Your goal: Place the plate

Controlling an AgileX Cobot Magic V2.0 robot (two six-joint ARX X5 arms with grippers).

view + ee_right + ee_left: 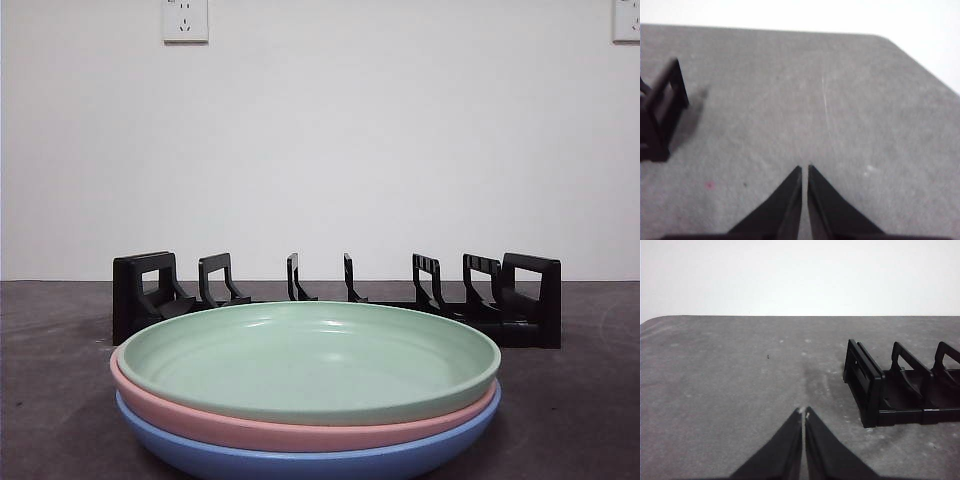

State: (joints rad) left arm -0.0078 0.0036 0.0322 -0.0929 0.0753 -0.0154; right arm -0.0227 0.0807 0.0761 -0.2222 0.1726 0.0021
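Observation:
Three plates are stacked at the front of the table in the front view: a green plate (310,360) on top, a pink plate (300,428) under it and a blue plate (300,458) at the bottom. Behind them stands a black slotted dish rack (140,290), empty. The rack's end shows in the left wrist view (875,390) and in the right wrist view (662,112). My left gripper (804,414) is shut and empty above bare table beside the rack. My right gripper (804,169) is shut and empty above bare table at the rack's other end.
The grey table (580,400) runs back to a white wall. Two wall sockets (185,20) sit high on the wall. The table's rounded corners show in both wrist views.

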